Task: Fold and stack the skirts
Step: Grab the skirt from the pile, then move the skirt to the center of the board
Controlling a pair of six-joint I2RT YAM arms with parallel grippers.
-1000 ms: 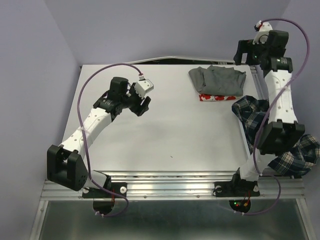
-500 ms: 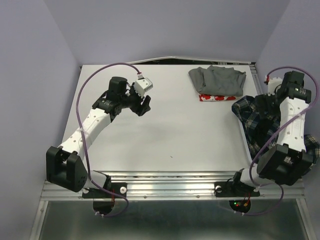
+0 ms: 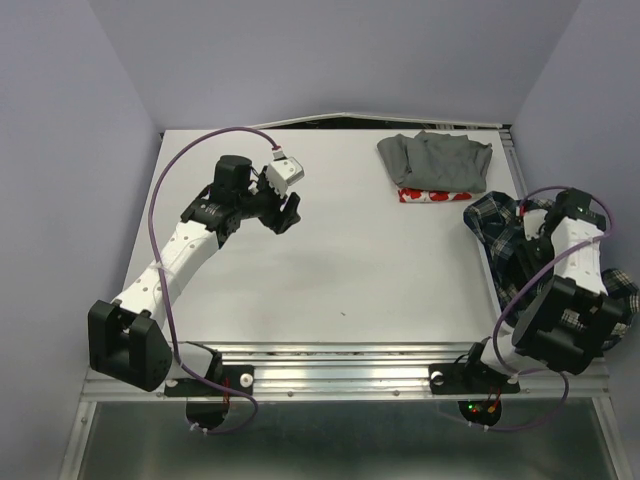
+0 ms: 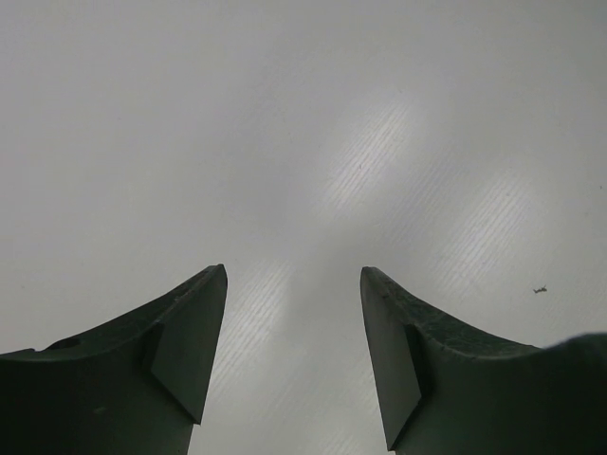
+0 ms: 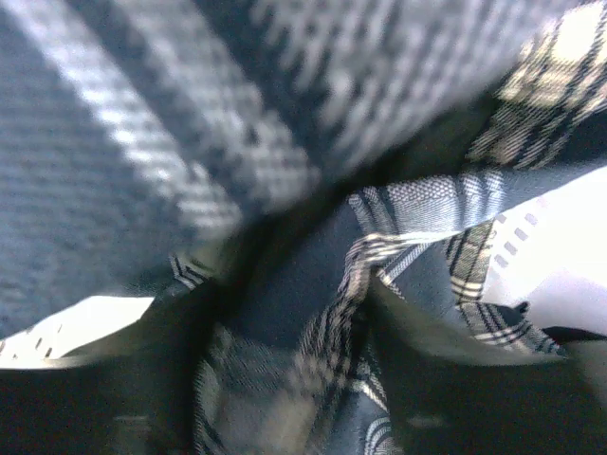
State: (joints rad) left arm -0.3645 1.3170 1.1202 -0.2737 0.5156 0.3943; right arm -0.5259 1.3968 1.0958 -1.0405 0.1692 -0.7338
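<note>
A folded grey skirt lies at the back right of the white table, on top of a white skirt with red print whose edge peeks out in front. The plaid skirt is crumpled at the table's right edge and hangs over it. My right gripper is pushed down into it. In the right wrist view its fingers stand apart, with a fold of plaid cloth between them. My left gripper hovers open over bare table at the centre left, nothing between its fingers.
A metal rail runs along the table's near edge, with both arm bases bolted to it. Purple walls close in the left, back and right sides. The purple cable of the right arm loops above the plaid cloth.
The right arm swung from high at the back right corner down into the plaid skirt, and its jaws have narrowed. The left arm has barely shifted.
</note>
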